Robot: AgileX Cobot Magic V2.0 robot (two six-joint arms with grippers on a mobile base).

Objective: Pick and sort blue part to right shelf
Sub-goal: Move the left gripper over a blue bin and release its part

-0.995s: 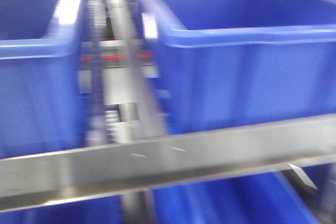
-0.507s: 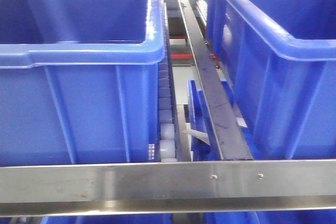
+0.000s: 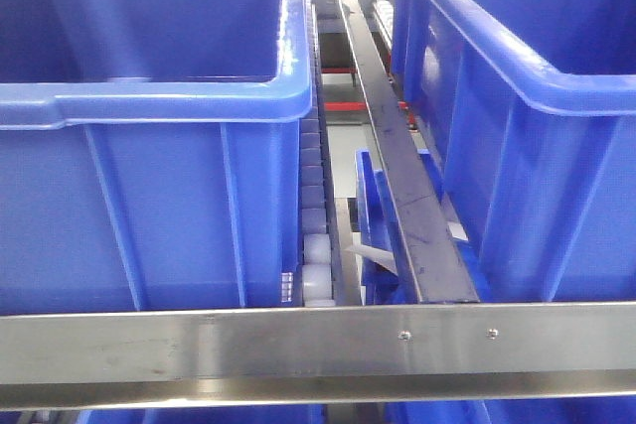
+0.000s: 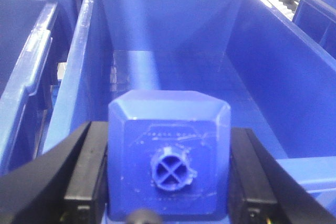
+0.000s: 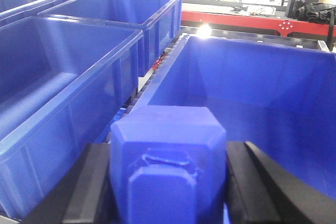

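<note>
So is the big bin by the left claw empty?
Empty: the bin shows a bare floor beyond the part in the left gripper.

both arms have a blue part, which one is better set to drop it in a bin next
Left, probably. The left gripper holds its blue part centred on an open bin; the right gripper holds a second blue part nearer the other bin's left rim.
</note>
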